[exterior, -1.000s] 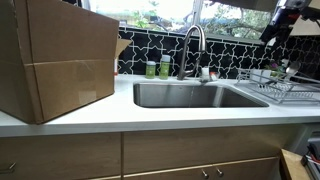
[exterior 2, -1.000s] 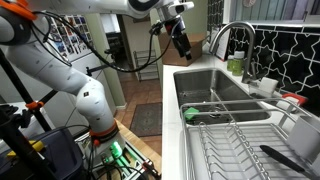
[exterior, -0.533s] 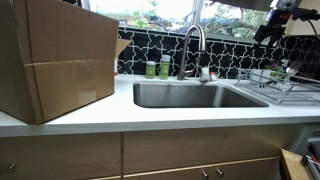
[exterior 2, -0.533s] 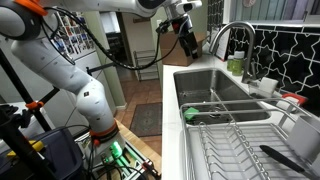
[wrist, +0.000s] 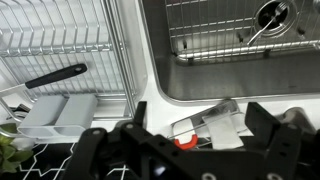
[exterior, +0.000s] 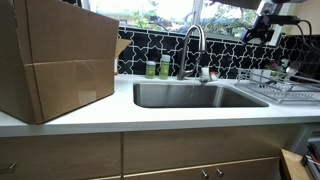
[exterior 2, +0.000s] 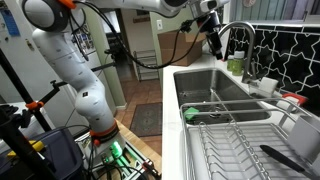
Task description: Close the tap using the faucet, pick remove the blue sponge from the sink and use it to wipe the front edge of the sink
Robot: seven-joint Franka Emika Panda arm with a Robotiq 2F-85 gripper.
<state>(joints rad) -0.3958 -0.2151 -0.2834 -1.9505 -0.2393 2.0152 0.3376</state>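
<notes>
High beside the faucet [exterior: 193,45], the tool [exterior: 262,22] is hovering with jaws apart, holding nothing. Closing the faucet is seemingly the step getting underway, calling for a drop toward it. The sponge [exterior 2: 190,114] is lying at a corner of the sink [exterior 2: 176,95], well apart from the faucet.

White countertop [exterior: 150,114], large cardboard box [exterior: 55,60] at one end, wire dish rack [exterior: 272,88] at the other, sink [exterior: 170,95] between
</notes>
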